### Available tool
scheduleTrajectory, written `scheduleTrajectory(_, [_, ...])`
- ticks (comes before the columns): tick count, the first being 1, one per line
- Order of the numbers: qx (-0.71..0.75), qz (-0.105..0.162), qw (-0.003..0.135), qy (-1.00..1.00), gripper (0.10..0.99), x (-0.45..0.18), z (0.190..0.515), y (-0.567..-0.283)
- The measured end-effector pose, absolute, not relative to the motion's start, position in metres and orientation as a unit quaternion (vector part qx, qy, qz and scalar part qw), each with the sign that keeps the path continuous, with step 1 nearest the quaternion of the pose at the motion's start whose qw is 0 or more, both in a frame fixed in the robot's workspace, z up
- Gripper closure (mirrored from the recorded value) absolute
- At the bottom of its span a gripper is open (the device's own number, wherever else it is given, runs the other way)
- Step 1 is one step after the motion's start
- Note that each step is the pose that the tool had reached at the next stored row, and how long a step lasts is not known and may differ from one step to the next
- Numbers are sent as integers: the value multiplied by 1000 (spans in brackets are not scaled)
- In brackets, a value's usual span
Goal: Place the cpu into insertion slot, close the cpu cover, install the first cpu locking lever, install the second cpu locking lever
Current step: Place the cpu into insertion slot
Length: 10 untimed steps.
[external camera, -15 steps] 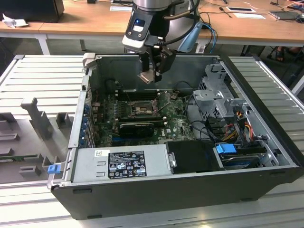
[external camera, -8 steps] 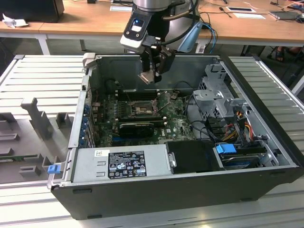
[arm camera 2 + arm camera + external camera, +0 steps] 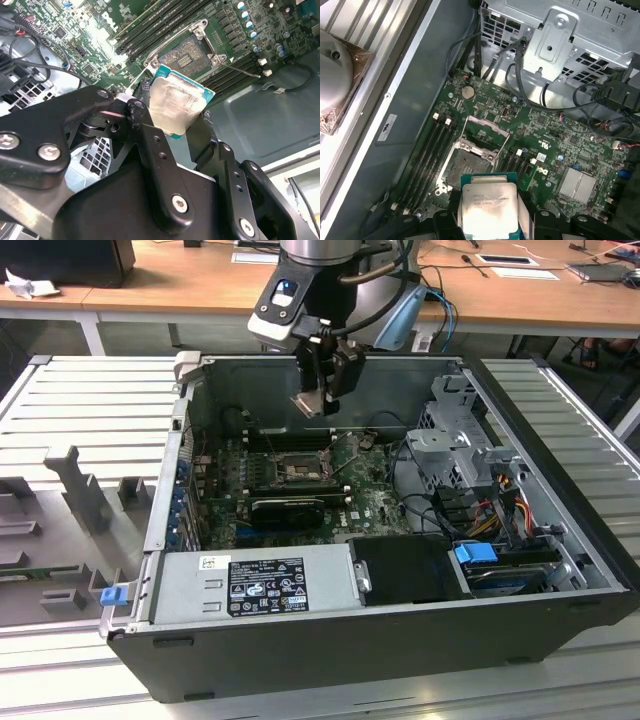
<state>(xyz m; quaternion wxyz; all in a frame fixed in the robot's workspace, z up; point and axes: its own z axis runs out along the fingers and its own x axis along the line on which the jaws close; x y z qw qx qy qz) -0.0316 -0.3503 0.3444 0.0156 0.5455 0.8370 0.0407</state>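
Observation:
My gripper (image 3: pixel 322 390) hangs inside the open computer case (image 3: pixel 330 655), above the green board, shut on the cpu (image 3: pixel 308 405). The cpu is a thin square chip with a pale silvery face and a teal edge, pinched by two opposite edges between the black fingers (image 3: pixel 145 132). In both wrist views the cpu (image 3: pixel 177 105) (image 3: pixel 487 207) is above and a little to one side of the insertion slot (image 3: pixel 460 170) (image 3: pixel 187 54) (image 3: pixel 296 473), not touching it. The slot's dark square lies bare. The cpu cover (image 3: pixel 486 125) stands swung open at the slot's right edge in the exterior view.
Black memory slots (image 3: pixel 432 150) flank the socket. A long black card (image 3: pixel 288 508) lies just in front of it, then the power supply (image 3: pixel 255 585). A metal drive cage (image 3: pixel 450 440) with cables stands on the exterior view's right. A silver heatsink (image 3: pixel 577 185) sits on the board.

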Motion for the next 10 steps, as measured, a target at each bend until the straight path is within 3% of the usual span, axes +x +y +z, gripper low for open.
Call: scheduleTrajectory(10, [600, 40, 18, 799, 557, -32, 341, -350])
